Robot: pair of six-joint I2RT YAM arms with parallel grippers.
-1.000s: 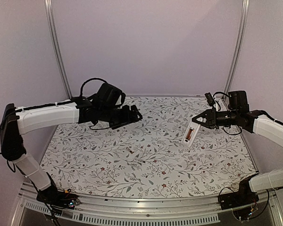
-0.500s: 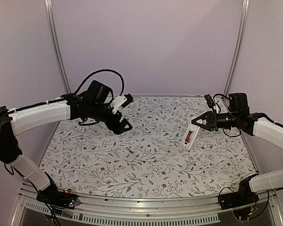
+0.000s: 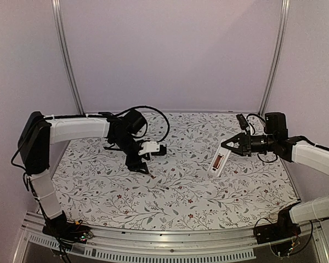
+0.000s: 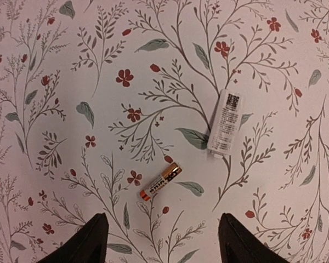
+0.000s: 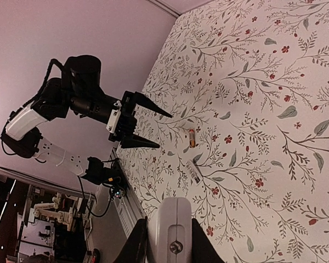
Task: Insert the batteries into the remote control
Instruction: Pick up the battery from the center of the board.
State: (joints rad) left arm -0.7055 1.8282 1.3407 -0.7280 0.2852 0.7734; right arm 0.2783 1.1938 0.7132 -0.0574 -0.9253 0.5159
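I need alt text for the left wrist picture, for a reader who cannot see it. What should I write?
One battery lies on the flowered cloth, just beyond the open left claw, whose dark fingertips show at the bottom edge. A white labelled strip lies apart from it, to the upper right.

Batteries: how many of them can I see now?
2. One battery lies loose on the cloth under the open left gripper, apart from a white cover. A second battery, reddish, seems to sit in the remote that the right gripper holds; too small to be sure.
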